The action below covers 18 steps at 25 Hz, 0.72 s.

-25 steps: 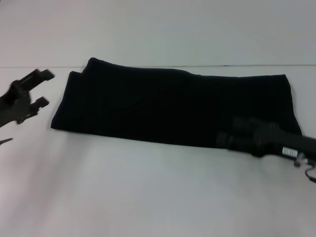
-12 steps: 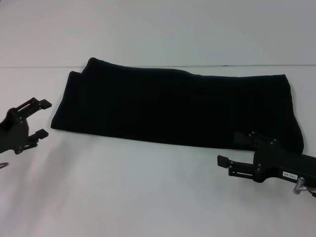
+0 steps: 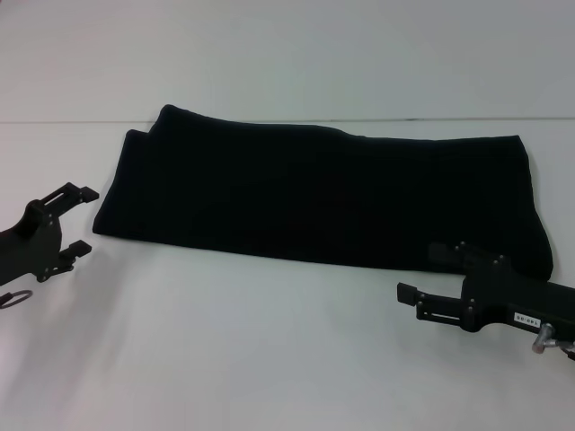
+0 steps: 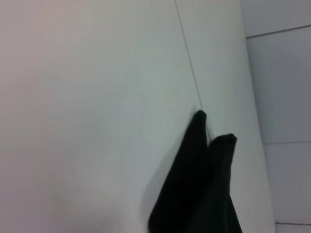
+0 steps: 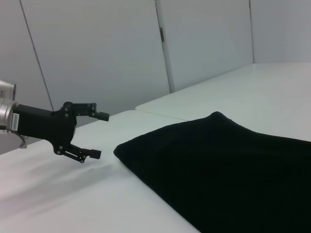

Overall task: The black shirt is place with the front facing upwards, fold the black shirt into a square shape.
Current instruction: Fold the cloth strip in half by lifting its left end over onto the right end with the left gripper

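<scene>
Since a moment ago the left gripper [image 3: 83, 220] has slid a little lower, while the black shirt [image 3: 323, 197] lies unmoved, folded into a long band across the middle of the white table [image 3: 269, 359]. That gripper hangs just off the band's left end, fingers spread and empty. The right gripper [image 3: 418, 280] hovers beside the near right corner, fingers apart, holding nothing.
</scene>
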Motion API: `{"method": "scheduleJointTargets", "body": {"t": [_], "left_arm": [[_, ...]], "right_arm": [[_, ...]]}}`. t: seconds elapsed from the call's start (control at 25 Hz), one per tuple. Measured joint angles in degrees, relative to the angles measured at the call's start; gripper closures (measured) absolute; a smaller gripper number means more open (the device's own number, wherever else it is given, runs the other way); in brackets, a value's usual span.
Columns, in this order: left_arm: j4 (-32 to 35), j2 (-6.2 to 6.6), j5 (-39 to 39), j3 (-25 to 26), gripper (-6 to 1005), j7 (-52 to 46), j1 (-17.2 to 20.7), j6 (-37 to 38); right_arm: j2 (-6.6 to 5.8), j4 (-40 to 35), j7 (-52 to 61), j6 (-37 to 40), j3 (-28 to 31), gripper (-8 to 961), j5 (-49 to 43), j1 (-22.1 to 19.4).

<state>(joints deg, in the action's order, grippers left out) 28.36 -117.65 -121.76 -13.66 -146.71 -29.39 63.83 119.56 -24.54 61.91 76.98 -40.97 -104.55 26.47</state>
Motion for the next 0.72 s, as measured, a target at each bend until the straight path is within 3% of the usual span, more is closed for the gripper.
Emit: {"method": "scheduleJointTargets", "body": {"t": [0.72], "left_arm": [[-3.7,-0.35,0.3,-1.6,63,1.5,-3.3,-7.2]], "right_arm": [[-0.04,-0.2,0.3,-0.2,0.0,7,0.2,0.4]]}}
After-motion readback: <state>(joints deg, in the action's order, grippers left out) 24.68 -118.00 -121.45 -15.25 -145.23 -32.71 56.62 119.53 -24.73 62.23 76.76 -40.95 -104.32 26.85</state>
